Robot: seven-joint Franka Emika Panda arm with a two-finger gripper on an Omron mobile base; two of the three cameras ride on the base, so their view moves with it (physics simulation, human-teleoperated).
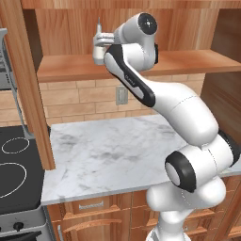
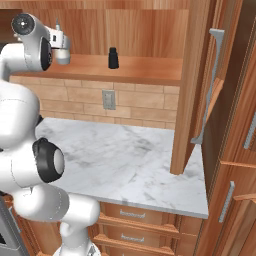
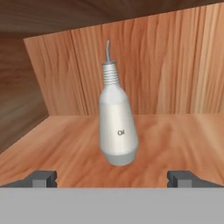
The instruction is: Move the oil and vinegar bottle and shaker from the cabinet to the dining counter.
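Your claw (image 3: 112, 178) stands wide open with the oil and vinegar bottle (image 3: 116, 131) dead ahead — upright, centred between the fingertips — so go straight in.

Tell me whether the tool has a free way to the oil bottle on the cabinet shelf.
Probably yes. The tool is open and faces the oil and vinegar bottle head-on, upright on the cabinet shelf, with bare wood between them. The shaker stands well aside.

The oil and vinegar bottle (image 3: 117, 127) stands upright on the cabinet (image 2: 150, 70) shelf, straight ahead of the gripper (image 3: 113, 178) and centred between its wide-apart fingertips (image 3: 41, 178), not touching them. The shaker (image 2: 113, 58) stands on the same shelf, well off to the gripper's right.
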